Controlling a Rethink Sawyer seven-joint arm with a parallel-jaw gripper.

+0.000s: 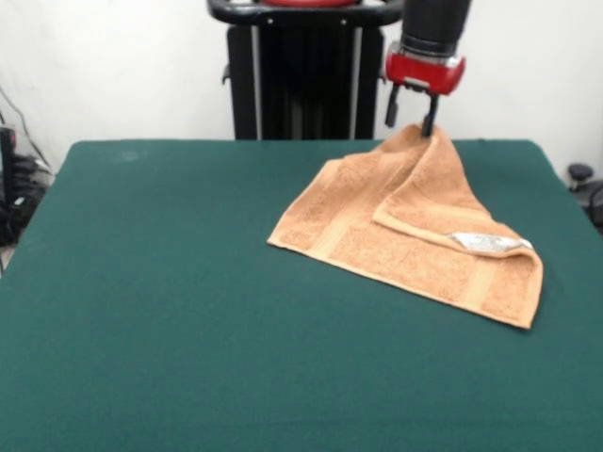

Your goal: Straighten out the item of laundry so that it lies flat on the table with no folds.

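The orange-tan towel [405, 235] lies on the right half of the green table [188, 301]. One part is folded over the rest, with the white tag [488, 242] showing on the fold near the right side. Its far corner is drawn up into a peak above the table's far edge. My gripper [411, 127] is at that peak, open, with the red wrist above it. The rest of the towel slopes down from the peak and rests on the cloth.
The robot's black pedestal [301, 85] stands behind the table's far edge. Cables and dark gear [14, 188] lie off the table at the left, and a dark object [582, 179] off the right edge.
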